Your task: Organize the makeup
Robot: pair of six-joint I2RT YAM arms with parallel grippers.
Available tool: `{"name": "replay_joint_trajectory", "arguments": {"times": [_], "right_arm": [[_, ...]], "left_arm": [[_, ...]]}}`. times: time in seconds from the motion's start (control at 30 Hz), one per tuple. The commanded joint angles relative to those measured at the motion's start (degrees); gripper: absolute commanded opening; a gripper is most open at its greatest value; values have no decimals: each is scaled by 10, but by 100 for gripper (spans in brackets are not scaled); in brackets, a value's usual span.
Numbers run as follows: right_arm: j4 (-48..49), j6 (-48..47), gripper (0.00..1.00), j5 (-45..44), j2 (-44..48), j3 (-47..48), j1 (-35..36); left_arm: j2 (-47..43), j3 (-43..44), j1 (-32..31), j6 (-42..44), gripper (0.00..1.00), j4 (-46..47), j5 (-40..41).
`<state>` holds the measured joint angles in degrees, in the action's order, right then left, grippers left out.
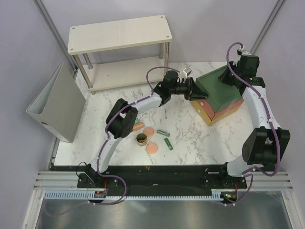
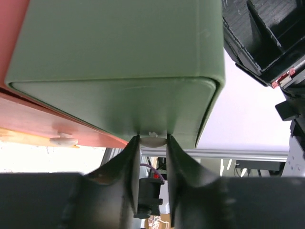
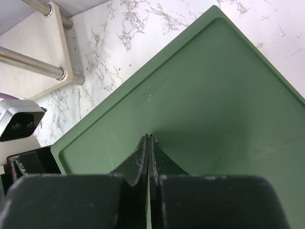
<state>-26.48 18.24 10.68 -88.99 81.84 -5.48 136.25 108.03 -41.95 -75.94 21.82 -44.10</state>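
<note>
Left gripper (image 2: 152, 139) is barely open, just a narrow gap, and the two fingers are pinching the small white knob (image 2: 153, 141) on the front of the green top drawer (image 2: 114, 109) of the green-red-yellow plastic drawer box (image 1: 220, 98). Right gripper (image 3: 148, 138) has its fingers pressed fully together with nothing between them, tips resting on the box's flat green top (image 3: 205, 95). The makeup is all well apart from the box, sitting on the white marble table (image 1: 190, 143) near the left arm's elbow: a dark gold-rimmed round jar (image 1: 141, 139), one peach-pink disc (image 1: 149, 131) just above it and the other disc (image 1: 152, 148) just below, two short dark green tubes (image 1: 163, 132) (image 1: 167, 142) beside them, and a grey-orange tube (image 1: 138, 127). The mint-green tube (image 1: 136, 123) is mostly tucked under the arm — hard to make out. Any labels are too small to read. The red drawer (image 2: 43, 114) is cut off in the left wrist view.
</note>
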Motion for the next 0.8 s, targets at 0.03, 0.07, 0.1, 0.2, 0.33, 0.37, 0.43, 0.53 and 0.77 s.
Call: {"name": "replay_joint_trajectory", "arguments": {"times": [0.03, 0.07, 0.1, 0.2, 0.33, 0.37, 0.43, 0.53, 0.77], "right_arm": [[-89, -9, 0, -2, -7, -35, -1], [-89, -9, 0, -2, -7, -37, -1], [-89, -9, 0, -2, -7, -38, -1], [-89, -10, 0, -2, -8, -39, -1], [-89, -9, 0, -1, -8, -39, -1], [-88, -8, 0, -1, -8, -39, -1], [-89, -8, 0, 0, -9, -40, -1], [-87, -7, 0, 1, -10, -41, -1], [-87, -7, 0, 1, -10, -44, -1]], "left_arm": [[9, 20, -8, -24, 12, 46, 23], [6, 18, -8, -25, 8, 50, 22], [4, 13, -9, -25, 4, 54, 21], [-13, -9, -8, -24, 2, 65, 22], [-48, -55, -8, 0, 2, 64, 27], [-59, -65, -8, 4, 2, 63, 28], [-84, -86, -8, 31, 2, 50, 29], [-123, -127, -6, 65, 2, 18, 34], [-195, -236, 2, 105, 2, 0, 12]]}}
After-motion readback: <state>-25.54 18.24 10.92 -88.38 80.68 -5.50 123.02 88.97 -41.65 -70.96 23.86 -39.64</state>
